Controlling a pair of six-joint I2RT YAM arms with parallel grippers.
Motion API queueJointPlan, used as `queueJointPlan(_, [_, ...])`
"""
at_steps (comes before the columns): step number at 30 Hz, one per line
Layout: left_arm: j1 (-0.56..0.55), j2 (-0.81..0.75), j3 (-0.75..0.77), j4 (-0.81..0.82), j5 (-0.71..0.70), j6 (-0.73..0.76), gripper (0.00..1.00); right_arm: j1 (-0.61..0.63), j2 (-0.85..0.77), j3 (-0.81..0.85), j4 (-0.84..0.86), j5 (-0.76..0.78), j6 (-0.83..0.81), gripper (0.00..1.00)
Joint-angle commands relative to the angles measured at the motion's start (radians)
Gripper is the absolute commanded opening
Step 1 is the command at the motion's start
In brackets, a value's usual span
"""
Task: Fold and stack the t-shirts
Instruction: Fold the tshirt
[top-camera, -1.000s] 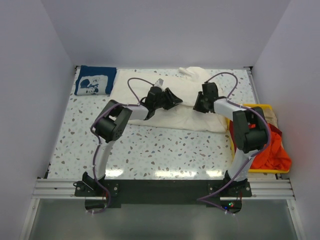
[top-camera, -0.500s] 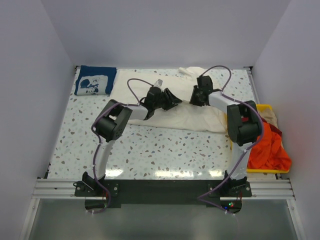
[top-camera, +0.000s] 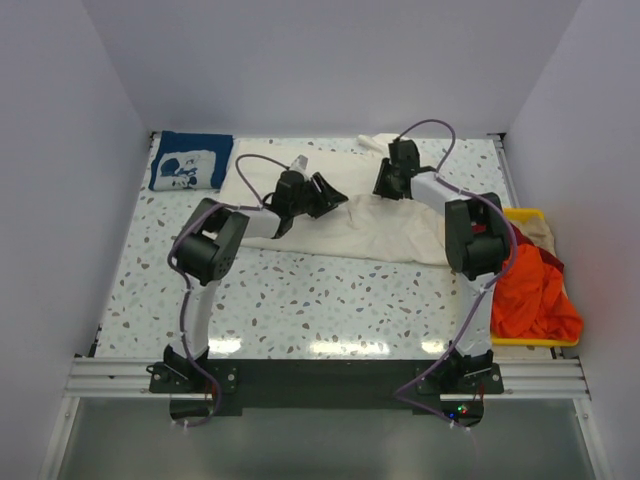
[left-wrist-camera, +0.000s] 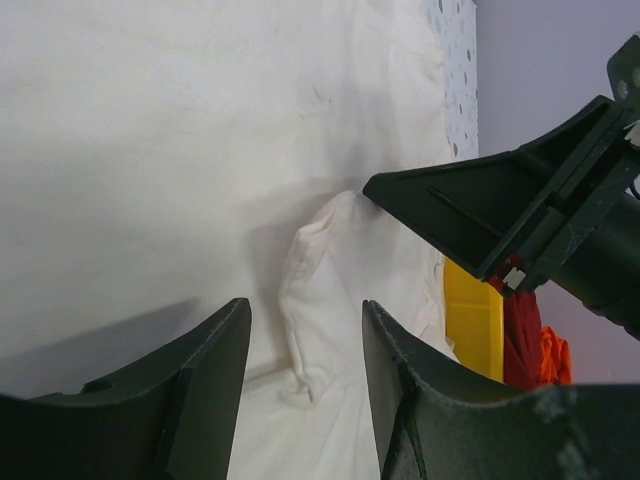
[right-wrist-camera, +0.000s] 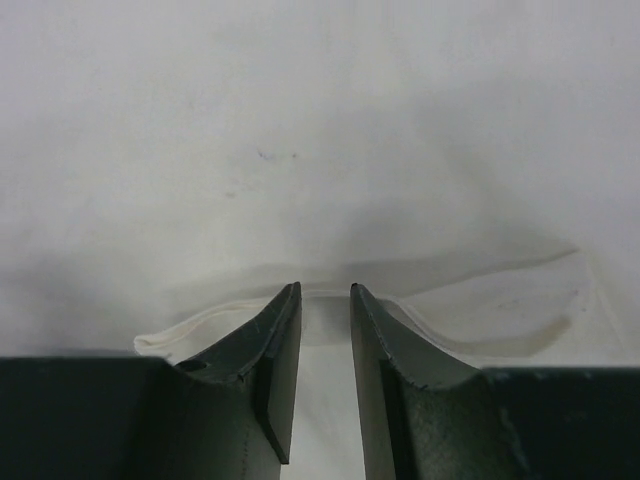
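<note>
- Left arm bent at the elbow, forearm reaching toward the far middle of the bench (top-camera: 300, 290). Left pincer (top-camera: 330, 192) hangs over the cream t-shirt (top-camera: 350, 225), jaws wide, nothing between them.
- Right arm stretched far, wrist tipped down. Right pincer (right-wrist-camera: 322, 292) is narrow and holds nothing, its tips apart over a hem of the cream t-shirt.
- Cream t-shirt lies spread on the far half of the bench, navy t-shirt (top-camera: 186, 160) folded at the far-left corner.
- Orange-red t-shirt (top-camera: 530, 295) heaped in the yellow bin (top-camera: 520, 214).

Bright, even, diffuse light with soft shadows; wrist views slightly soft.
</note>
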Motion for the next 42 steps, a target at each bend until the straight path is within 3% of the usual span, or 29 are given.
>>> queueJointPlan(1, [0.022,-0.125,-0.038,0.024,0.005,0.065,0.54,0.001,0.016,0.083,0.005,-0.008,-0.024,0.32])
queueJointPlan(8, [0.094,-0.359,-0.226,-0.076,-0.053,0.156,0.55,0.002,0.009,0.274,-0.105,0.021,-0.056,0.53])
queueJointPlan(11, [0.131,-0.508,-0.328,-0.192,-0.162,0.191,0.55,0.001,-0.069,0.236,-0.136,0.049,-0.036,0.54])
queueJointPlan(15, [0.19,-0.692,-0.441,-0.378,-0.396,0.208,0.6,0.002,-0.25,0.034,-0.112,0.048,0.042,0.54])
queueJointPlan(19, [0.24,-0.867,-0.579,-0.468,-0.519,0.201,0.61,0.002,-0.443,-0.28,-0.052,0.027,0.102,0.54])
queueJointPlan(23, [0.303,-0.972,-0.717,-0.466,-0.585,0.191,0.63,0.002,-0.623,-0.475,-0.029,0.012,0.151,0.53])
queueJointPlan(28, [0.389,-0.943,-0.796,-0.382,-0.524,0.185,0.63,0.004,-0.76,-0.662,-0.022,0.014,0.178,0.54])
queueJointPlan(35, [0.435,-0.832,-0.833,-0.265,-0.487,0.152,0.63,0.002,-0.824,-0.756,-0.052,0.058,0.191,0.55])
queueJointPlan(42, [0.464,-0.706,-0.816,-0.141,-0.452,0.118,0.61,0.001,-0.841,-0.807,-0.049,0.098,0.221,0.67])
